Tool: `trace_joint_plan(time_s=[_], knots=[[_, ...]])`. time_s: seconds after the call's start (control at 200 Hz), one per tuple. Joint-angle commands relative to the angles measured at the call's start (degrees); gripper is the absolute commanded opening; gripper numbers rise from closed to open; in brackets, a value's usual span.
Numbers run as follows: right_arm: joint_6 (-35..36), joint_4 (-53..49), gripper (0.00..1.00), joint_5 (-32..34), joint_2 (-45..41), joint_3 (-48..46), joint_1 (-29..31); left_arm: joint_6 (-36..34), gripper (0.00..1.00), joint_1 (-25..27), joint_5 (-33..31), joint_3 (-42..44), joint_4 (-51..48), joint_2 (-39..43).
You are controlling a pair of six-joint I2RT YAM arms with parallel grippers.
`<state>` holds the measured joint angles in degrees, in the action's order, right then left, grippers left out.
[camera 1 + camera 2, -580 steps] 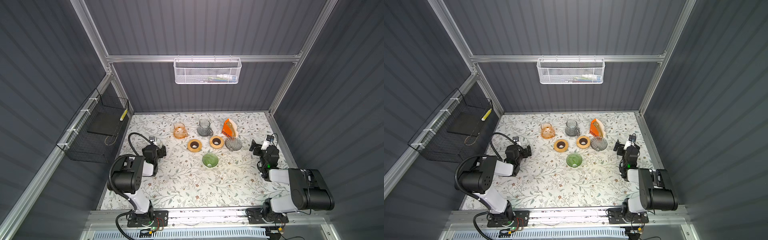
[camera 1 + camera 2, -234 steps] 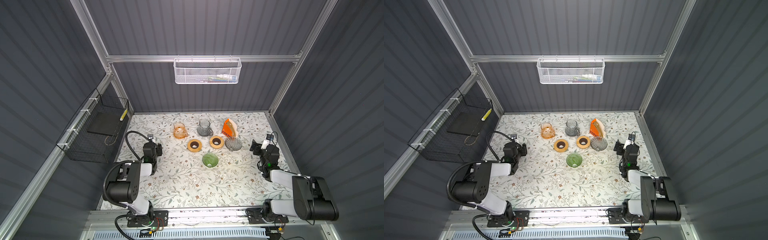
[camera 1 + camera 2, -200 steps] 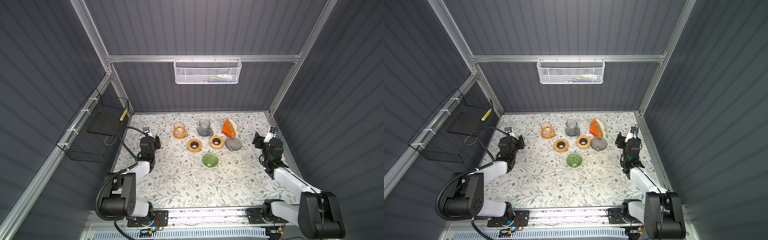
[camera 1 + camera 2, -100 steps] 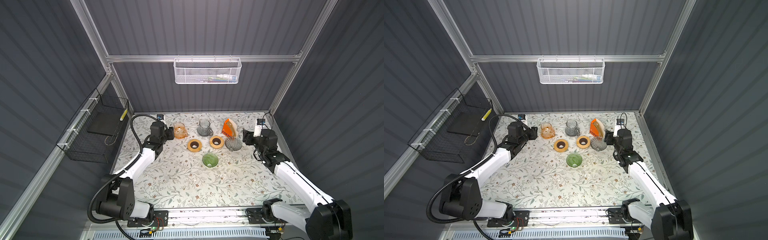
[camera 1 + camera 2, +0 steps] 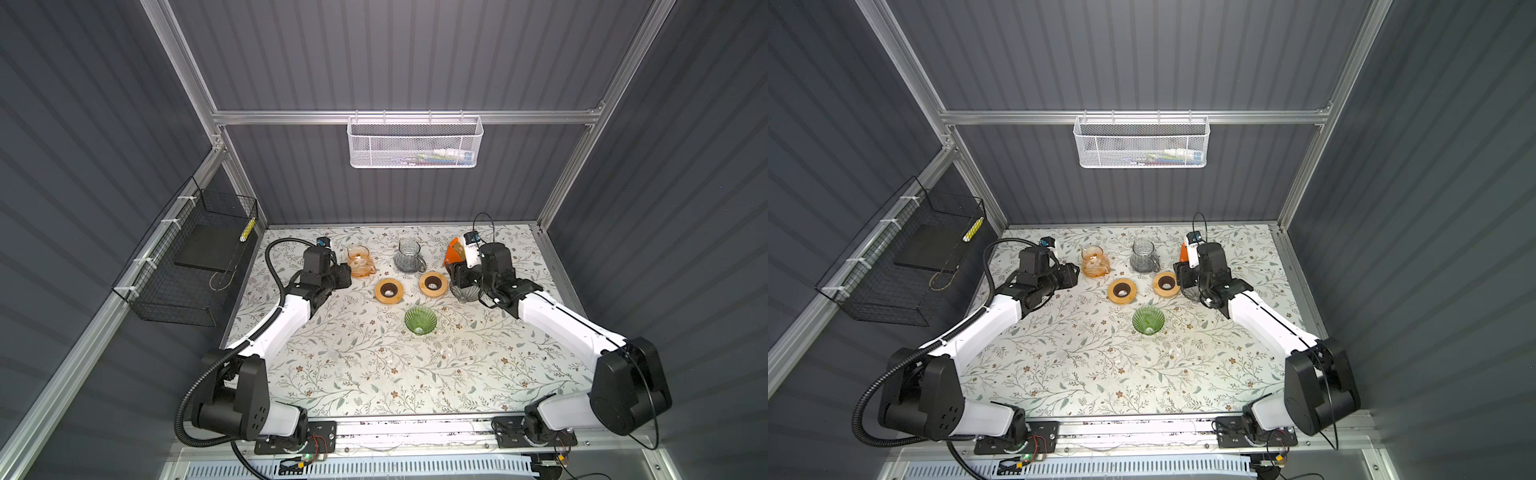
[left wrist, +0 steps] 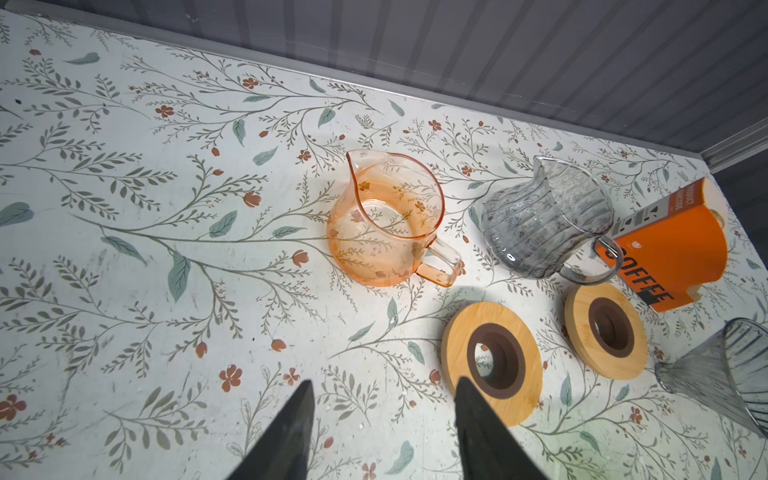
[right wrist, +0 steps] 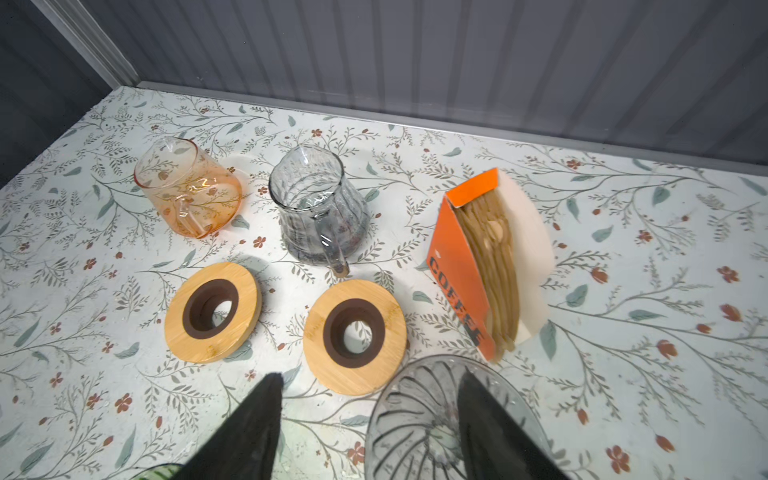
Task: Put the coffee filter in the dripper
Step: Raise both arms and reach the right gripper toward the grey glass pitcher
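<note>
Orange box point(image 5: 451, 254) of brown coffee filters point(image 7: 494, 266) standing right of centre in a top view, my right claw point(image 7: 369, 374) parted and empty beside the grey glass dripper point(image 7: 415, 415), my left claw point(image 6: 383, 380) parted and empty near the amber jug point(image 6: 386, 220).

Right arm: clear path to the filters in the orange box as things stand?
Probably yes. The right claw hangs open by the grey dripper, and the orange box stands just beyond it with its open side toward the claw, filters exposed. Nothing stands between them.
</note>
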<state>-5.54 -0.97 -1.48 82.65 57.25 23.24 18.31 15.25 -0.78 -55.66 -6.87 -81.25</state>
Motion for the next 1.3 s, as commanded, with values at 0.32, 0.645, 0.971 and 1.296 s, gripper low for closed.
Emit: trace_joint_plan(time_s=[0.32,0.645,0.971,1.296], knots=[[1.3,-3.7,0.47,-5.0,15.4,11.8,3.3,4.5,0.51,0.1,0.0,-3.7,-3.3,-2.0],[2.2,-5.0,0.49,-4.9,23.2,17.7,3.3,4.4,0.47,0.1,0.5,-4.9,-3.5,-3.8],[2.9,-5.3,0.49,-4.6,28.7,22.1,3.4,3.7,0.47,0.1,0.2,-5.6,-3.8,-4.0],[4.1,-5.1,0.49,-2.0,32.0,25.0,3.4,3.3,0.46,0.1,0.1,-5.8,-4.0,-4.5]])
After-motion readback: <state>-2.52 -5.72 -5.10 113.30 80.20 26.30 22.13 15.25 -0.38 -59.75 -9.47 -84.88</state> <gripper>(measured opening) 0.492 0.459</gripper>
